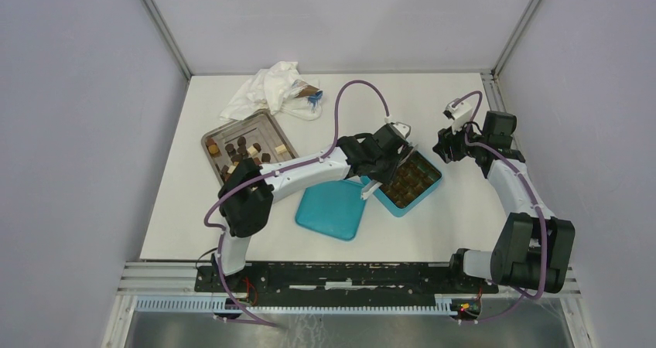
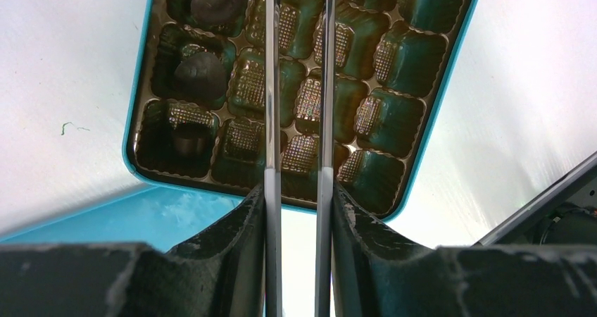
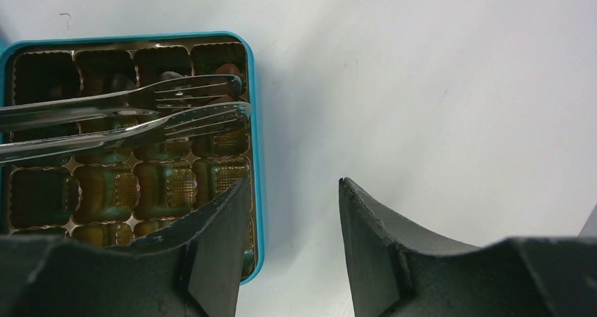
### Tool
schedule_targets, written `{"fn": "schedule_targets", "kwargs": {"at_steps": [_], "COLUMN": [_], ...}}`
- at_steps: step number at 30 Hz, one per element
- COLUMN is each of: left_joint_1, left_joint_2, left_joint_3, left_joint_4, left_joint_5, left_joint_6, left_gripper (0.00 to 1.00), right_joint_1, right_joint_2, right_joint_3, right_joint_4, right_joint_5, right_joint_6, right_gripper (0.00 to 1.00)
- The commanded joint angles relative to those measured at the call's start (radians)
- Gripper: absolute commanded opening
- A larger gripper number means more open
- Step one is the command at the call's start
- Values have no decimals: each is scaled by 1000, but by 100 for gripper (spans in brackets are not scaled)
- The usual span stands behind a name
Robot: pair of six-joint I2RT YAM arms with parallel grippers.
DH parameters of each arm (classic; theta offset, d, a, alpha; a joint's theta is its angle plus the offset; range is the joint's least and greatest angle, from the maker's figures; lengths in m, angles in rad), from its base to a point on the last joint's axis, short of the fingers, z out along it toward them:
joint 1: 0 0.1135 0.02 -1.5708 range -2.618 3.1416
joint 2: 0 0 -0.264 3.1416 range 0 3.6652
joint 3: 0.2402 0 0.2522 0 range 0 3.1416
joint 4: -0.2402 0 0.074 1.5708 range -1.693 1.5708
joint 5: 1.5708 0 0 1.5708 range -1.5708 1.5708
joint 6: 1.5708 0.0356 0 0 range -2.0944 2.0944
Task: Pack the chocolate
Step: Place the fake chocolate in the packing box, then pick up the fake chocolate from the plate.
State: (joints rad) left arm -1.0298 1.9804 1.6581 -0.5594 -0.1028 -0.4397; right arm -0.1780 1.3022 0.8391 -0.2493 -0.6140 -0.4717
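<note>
— While the left gripper (image 2: 298,194) hangs above the teal box (image 3: 258,155), what is it clamped on?

— Metal tongs (image 2: 271,84). Its fingers (image 2: 232,225) are pinched narrow on the two blades, which run out over the box's brown-gold cell insert. The forked tips lie above the cells along the box edge nearest the right gripper (image 3: 293,187). Whether a piece sits between the tips cannot be told.

— And the chocolate (image 1: 240,148)?

— Most of it, dark, mid-brown and pale, lies on a metal tray (image 1: 269,131) well apart from the box, on the far side of the left arm. At least four dark pieces (image 2: 200,74) sit inside the box, one to a cell, in a single row along one side, as seen from the right wrist. The cells next to them show their ribbed gold lining.

— What about the right gripper?

— It is just beside the box, at the edge where the tong tips lie. Its fingers are spread wide over the bare white table (image 1: 433,108).

— What else lies near the box?

— A teal lid (image 1: 331,209) lies flat just beside one corner of the box, on the side toward the arm bases; whether the two touch cannot be told. Crumpled white wrapping (image 1: 271,89) lies past the tray, farther again from the box.
</note>
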Motion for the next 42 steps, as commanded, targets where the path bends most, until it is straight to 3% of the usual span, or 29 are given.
{"fn": "schedule_targets", "kwargs": {"at_steps": [1, 8, 15, 23, 30, 33, 42], "left_joint_1": [-6, -8, -7, -7, 20, 84, 446], "left_joint_2": [-20, -30, -87, -286, -503, -594, -766], "left_joint_3": [49, 49, 16, -169, -349, -435, -562], "left_joint_4": [7, 7, 36, 97, -2, -49, -173], "left_joint_5": [-15, -13, -22, -71, -221, -236, -129], "left_joint_6": [38, 37, 22, -12, -15, -5, 84], "left_gripper": [39, 43, 39, 34, 34, 34, 36], "right_joint_1": [-3, -4, -3, -3, 0, 7, 72], "right_joint_2": [-13, -12, -18, -23, -35, -42, -67], "right_joint_3": [-5, -5, -6, -11, -28, -29, -44], "right_joint_4": [27, 26, 24, 21, 33, 32, 48], "right_joint_5": [-26, -29, -40, -101, -175, -189, -184], "right_joint_6": [4, 4, 2, -5, -1, 7, 42], "right_gripper": [55, 55, 55, 55, 55, 55, 55]}}
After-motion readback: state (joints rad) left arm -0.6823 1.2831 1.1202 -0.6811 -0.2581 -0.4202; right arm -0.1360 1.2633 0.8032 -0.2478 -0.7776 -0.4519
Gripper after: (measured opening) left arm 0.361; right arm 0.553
